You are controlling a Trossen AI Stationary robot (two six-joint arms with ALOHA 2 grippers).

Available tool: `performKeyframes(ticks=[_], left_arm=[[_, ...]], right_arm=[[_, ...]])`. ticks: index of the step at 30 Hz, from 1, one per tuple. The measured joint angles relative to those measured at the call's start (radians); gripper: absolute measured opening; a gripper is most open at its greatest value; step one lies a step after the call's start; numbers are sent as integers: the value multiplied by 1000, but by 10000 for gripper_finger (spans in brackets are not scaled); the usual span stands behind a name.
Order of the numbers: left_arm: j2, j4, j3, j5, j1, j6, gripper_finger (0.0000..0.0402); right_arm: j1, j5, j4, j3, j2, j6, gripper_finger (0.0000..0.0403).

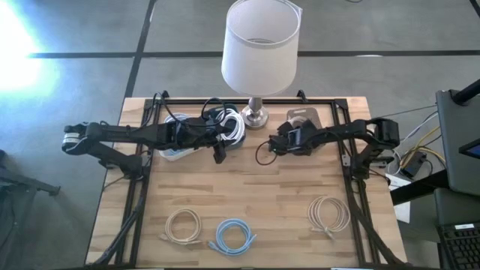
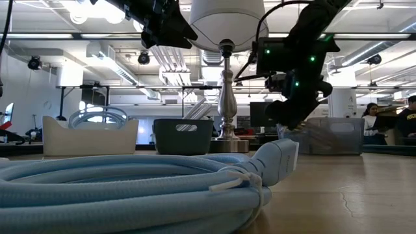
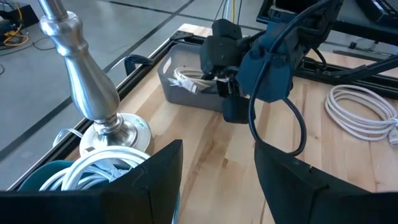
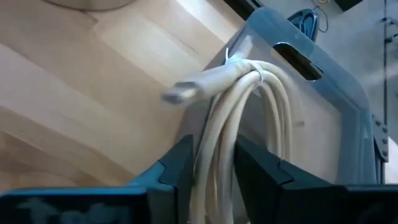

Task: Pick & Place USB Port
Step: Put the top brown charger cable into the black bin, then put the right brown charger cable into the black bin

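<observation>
A coiled white USB cable sits between the fingers of my right gripper, which is opening over the grey bin right of the lamp. The left wrist view shows this right gripper at the bin's near wall, with cable strands inside the bin. My left gripper is open and holds nothing. It hovers beside the lamp base, over a bin of white cables. In the high view my left gripper and right gripper flank the lamp. My right gripper has the white coil's bundled strands between its two fingers, several loops together. The coil runs forward from the fingers to its tied part, and the plug sticks out sideways. Whether the coil rests on the bin I cannot tell.
Three more coiled cables lie along the table's near side: cream, blue and white. The blue one fills the low view's foreground. The lamp stem stands between the arms. A black wire loop hangs by the right gripper.
</observation>
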Motion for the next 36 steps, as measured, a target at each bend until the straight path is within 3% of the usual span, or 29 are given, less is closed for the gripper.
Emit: performKeyframes(ticks=[7,12,16,21,29,36], left_arm=[[0,0,0,0,0,0,204],[1,-1,0,2,0,0,204],[2,-5,-1,3,-1,0,204],[2,-10,-1,3,-1,0,204],[2,-10,-2,8,-1,0,204],[2,-9,-19,8,-2,-4,204]], right_arm=[[11,-15,-83,65,-11,-5,144],[45,-103,-166,152,-19,-35,150],[105,-189,-208,224,-27,-99,144],[220,-191,-321,302,-43,-113,133],[439,-253,-474,287,-142,123,127],[623,-632,-464,173,-236,553,127]])
